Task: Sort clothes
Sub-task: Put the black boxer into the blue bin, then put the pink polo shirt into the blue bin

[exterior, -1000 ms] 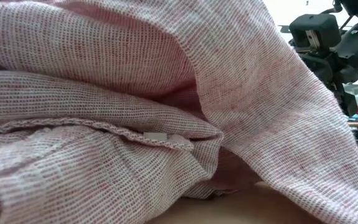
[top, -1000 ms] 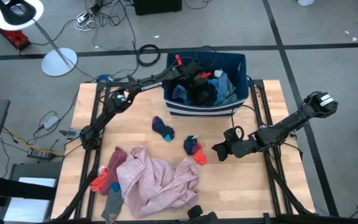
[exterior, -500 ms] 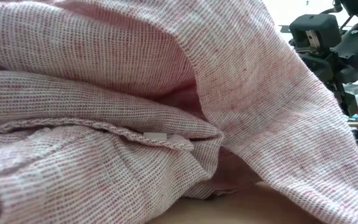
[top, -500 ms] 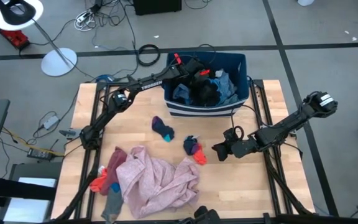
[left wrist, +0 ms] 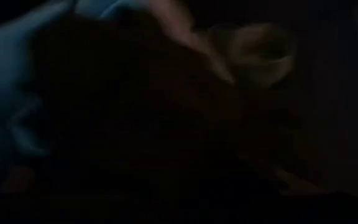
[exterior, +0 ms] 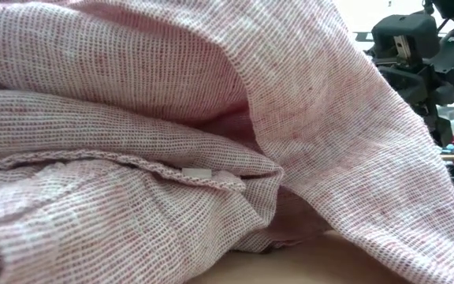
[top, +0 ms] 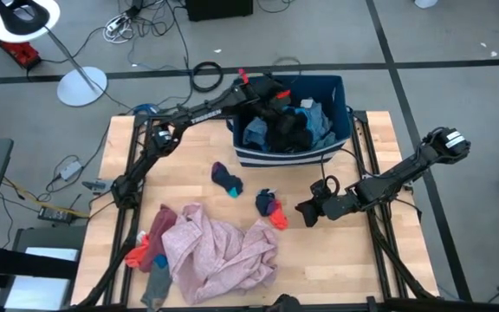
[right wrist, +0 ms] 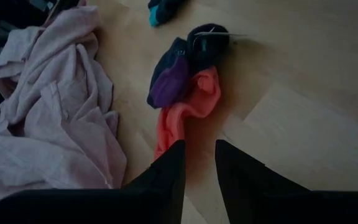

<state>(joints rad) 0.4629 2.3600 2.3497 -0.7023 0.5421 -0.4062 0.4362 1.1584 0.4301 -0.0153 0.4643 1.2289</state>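
A dark blue bin (top: 277, 157) with white stripes stands at the table's far edge, holding blue and black clothes (top: 286, 128). My left gripper (top: 269, 92) hovers over the bin's far left part; its wrist view is dark. A pink garment (top: 219, 251) lies crumpled near the front edge and fills the low view (exterior: 172, 118). A small heap of dark blue, purple and orange socks (right wrist: 185, 93) lies on the wood. My right gripper (right wrist: 197, 149) stands just right of it, a little open, with nothing between its fingers. Another dark sock pair (top: 227, 179) lies mid-table.
Red-orange, dark pink and grey pieces (top: 148, 253) lie by the pink garment's left side. Black frame rails (top: 366, 156) run along the table's sides. Bare wood (top: 345, 260) shows at the front right. A lamp base (top: 82, 86) and cables sit on the floor beyond.
My left gripper has drawn up and back a little over the bin, toward the table's far left. My right arm has kept still.
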